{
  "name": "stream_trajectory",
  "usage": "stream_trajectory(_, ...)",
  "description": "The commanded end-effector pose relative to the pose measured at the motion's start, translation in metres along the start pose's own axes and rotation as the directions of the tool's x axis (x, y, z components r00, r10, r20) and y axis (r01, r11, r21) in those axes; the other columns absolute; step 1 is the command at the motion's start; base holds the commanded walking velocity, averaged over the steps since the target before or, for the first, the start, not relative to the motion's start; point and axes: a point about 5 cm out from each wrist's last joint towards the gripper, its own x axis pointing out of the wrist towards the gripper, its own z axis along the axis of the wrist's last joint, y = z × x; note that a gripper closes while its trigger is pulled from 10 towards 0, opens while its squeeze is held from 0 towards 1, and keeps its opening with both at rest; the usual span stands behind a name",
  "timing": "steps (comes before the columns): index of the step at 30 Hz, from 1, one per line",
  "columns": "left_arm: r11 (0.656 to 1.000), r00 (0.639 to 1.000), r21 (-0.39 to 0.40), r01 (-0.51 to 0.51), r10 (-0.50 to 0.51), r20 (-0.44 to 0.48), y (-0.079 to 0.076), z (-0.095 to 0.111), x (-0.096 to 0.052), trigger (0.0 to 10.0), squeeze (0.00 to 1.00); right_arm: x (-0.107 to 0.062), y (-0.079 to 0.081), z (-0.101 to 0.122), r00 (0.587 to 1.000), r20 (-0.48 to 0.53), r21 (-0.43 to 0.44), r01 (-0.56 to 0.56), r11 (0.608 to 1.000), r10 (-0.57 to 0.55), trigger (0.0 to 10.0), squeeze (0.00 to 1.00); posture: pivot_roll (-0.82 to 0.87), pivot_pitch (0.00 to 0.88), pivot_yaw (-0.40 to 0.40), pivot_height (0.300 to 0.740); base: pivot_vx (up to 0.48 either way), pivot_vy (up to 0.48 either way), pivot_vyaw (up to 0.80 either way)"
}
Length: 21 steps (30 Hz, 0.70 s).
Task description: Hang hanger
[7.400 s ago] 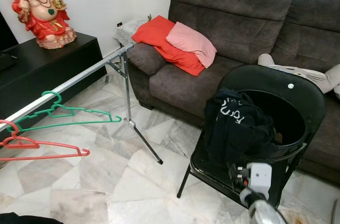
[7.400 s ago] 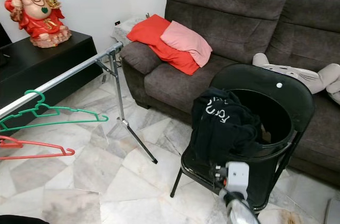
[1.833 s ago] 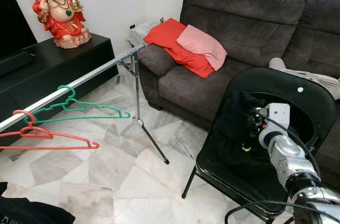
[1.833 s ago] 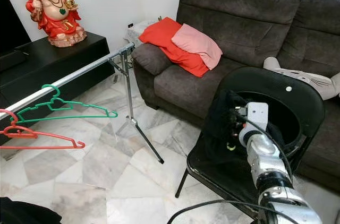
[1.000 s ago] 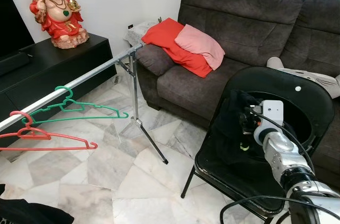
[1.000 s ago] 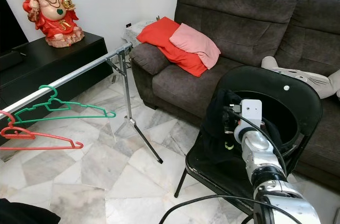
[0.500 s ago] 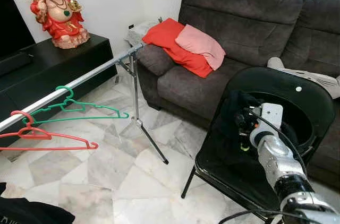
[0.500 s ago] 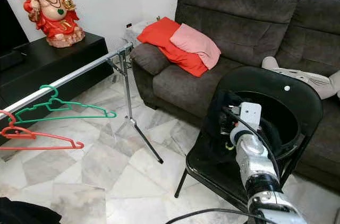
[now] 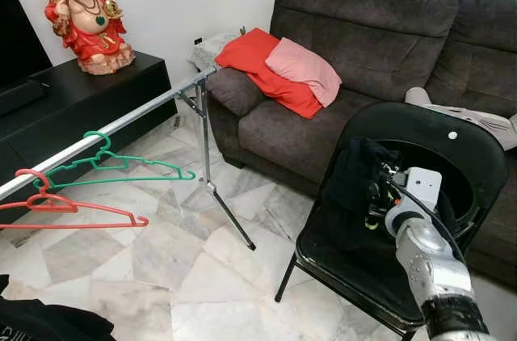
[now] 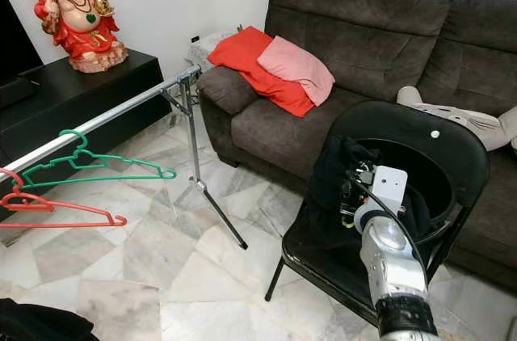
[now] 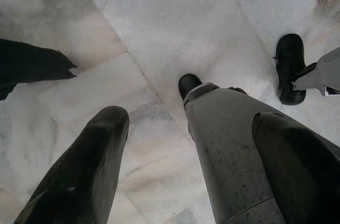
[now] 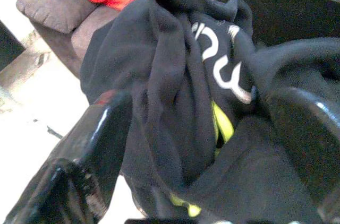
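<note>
A green hanger [image 9: 121, 165] and a red hanger [image 9: 73, 210] hang side by side on the silver rail [image 9: 137, 115] at the left. A black garment [image 9: 355, 187] with white lettering drapes over the rim of a black basket [image 9: 452, 187], which stands on a black folding chair [image 9: 404, 119]. My right gripper [image 9: 373, 199] is at the garment, open. In the right wrist view the bunched cloth [image 12: 180, 75] lies between the spread fingers [image 12: 90, 144], with a yellow-green strip [image 12: 223, 123] showing in its folds. My left gripper [image 11: 191, 120] hangs open over the floor.
The rail's splayed stand leg [image 9: 226, 212] reaches onto the marble floor before the chair. A dark sofa [image 9: 363, 26] with red [image 9: 258, 66] and pink [image 9: 303, 66] cloths stands behind. A statue [image 9: 85, 14] sits on the black cabinet [image 9: 73, 107]. Dark cloth [image 9: 40, 325] lies at the lower left.
My right arm has risen from beside the chair and reached the black garment. In the last second it has shifted only slightly. The hangers have not moved.
</note>
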Motion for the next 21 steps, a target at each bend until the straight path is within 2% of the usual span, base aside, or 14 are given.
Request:
stream_trajectory(1, 1.000, 0.999, -0.001, 0.008, -0.008, -0.045, -0.002, -0.014, -0.002, 10.0, 0.00, -0.009, 0.005, 0.003, 1.000, 0.001, 0.005, -0.013, 1.000, 0.013, 10.0, 0.00, 0.01, 0.041, 0.006, 0.740, 0.000, 0.000, 0.00)
stream_trajectory(7, 1.000, 0.999, 0.000, 0.006, -0.006, -0.044, -0.001, -0.013, -0.002, 10.0, 0.00, -0.020, 0.008, -0.003, 0.999, -0.022, 0.011, -0.030, 0.999, 0.030, 10.0, 0.00, 0.00, 0.039, 0.005, 0.740, 0.000, 0.000, 0.00)
stream_trajectory(10, 1.000, 0.999, 0.000, 0.005, -0.005, -0.043, 0.000, -0.012, -0.002, 10.0, 0.00, -0.027, 0.010, 0.000, 1.000, 0.016, -0.006, -0.023, 1.000, 0.023, 10.0, 0.00, 0.01, 0.035, 0.003, 0.740, 0.000, 0.000, 0.00)
stream_trajectory(12, 1.000, 0.999, 0.001, 0.004, -0.004, -0.043, 0.000, -0.012, -0.002, 10.0, 0.00, -0.038, 0.008, 0.008, 0.993, 0.121, -0.203, 0.027, 0.979, -0.002, 10.0, 0.00, 0.00, 0.030, 0.001, 0.740, 0.000, 0.000, 0.00)
stream_trajectory(14, 1.000, 0.999, 0.002, 0.005, -0.005, -0.045, -0.001, -0.013, -0.002, 10.0, 0.00, -0.047, 0.004, 0.008, 0.984, 0.173, -0.323, 0.082, 0.943, -0.026, 10.0, 0.00, 0.00, 0.023, -0.002, 0.740, 0.000, 0.000, 0.00)
stream_trajectory(15, 1.000, 0.999, 0.003, 0.006, -0.006, -0.046, -0.001, -0.013, -0.002, 10.0, 0.00, -0.051, 0.002, 0.005, 0.982, 0.183, -0.347, 0.105, 0.932, -0.042, 10.0, 0.00, 0.00, 0.023, -0.002, 0.740, 0.000, 0.000, 0.00)
stream_trajectory(17, 1.000, 0.999, 0.003, 0.008, -0.007, -0.048, -0.002, -0.014, -0.002, 10.0, 0.00, -0.059, -0.009, -0.001, 0.971, 0.217, -0.437, 0.183, 0.880, -0.094, 10.0, 0.00, 0.00, 0.017, -0.003, 0.740, 0.000, 0.000, 0.00)
stream_trajectory(18, 1.000, 0.999, 0.003, 0.008, -0.007, -0.048, -0.002, -0.014, -0.002, 10.0, 0.00, -0.059, -0.009, -0.001, 0.971, 0.217, -0.437, 0.183, 0.880, -0.094, 10.0, 0.00, 0.00, 0.017, -0.003, 0.740, 0.000, 0.000, 0.00)
stream_trajectory(19, 1.000, 0.999, 0.004, 0.009, -0.009, -0.048, -0.002, -0.014, -0.002, 10.0, 0.00, -0.066, -0.017, -0.006, 0.962, 0.245, -0.509, 0.232, 0.829, -0.120, 10.0, 0.00, 0.00, 0.013, -0.004, 0.740, 0.000, 0.000, 0.00)
stream_trajectory(20, 1.000, 0.999, 0.004, 0.009, -0.009, -0.048, -0.002, -0.014, -0.002, 10.0, 0.00, -0.069, -0.022, -0.011, 0.960, 0.248, -0.547, 0.249, 0.799, -0.129, 10.0, 0.01, 0.00, 0.012, -0.004, 0.740, 0.000, 0.000, 0.00)
stream_trajectory(21, 1.000, 0.999, 0.004, 0.009, -0.009, -0.048, -0.002, -0.014, -0.002, 10.0, 0.00, -0.069, -0.022, -0.011, 0.960, 0.248, -0.547, 0.249, 0.799, -0.129, 10.0, 0.01, 0.00, 0.012, -0.004, 0.740, 0.000, 0.000, 0.00)
